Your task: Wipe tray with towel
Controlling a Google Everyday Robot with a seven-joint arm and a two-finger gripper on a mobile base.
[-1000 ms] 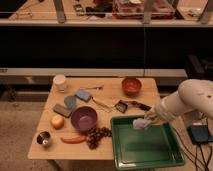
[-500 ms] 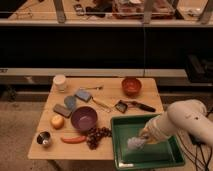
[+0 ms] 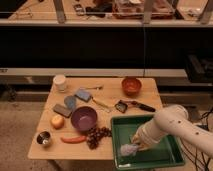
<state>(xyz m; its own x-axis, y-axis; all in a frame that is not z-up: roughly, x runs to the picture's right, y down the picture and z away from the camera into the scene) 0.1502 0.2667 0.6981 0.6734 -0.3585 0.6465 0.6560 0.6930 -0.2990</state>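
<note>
A green tray [image 3: 165, 150] sits at the front right corner of the wooden table [image 3: 107, 95]. A pale crumpled towel [image 3: 128, 149] hangs from my gripper over the tray near its front left corner. My gripper [image 3: 137, 144] is at the end of the white arm [image 3: 172, 125], which reaches in from the right; it is holding the towel up and appears shut on it. The fingertips are hidden behind the towel and wrist.
On the table: a purple bowl [image 3: 83, 118], an orange bowl [image 3: 131, 85], a white cup [image 3: 60, 82], grapes [image 3: 96, 136], a carrot [image 3: 74, 139], an orange fruit [image 3: 57, 121], a metal cup [image 3: 44, 139], sponges [image 3: 83, 94], a black-handled brush [image 3: 135, 105]. A dark counter runs behind.
The arm has carried the towel from the tray's back middle toward the front left corner, and the wrist has lowered.
</note>
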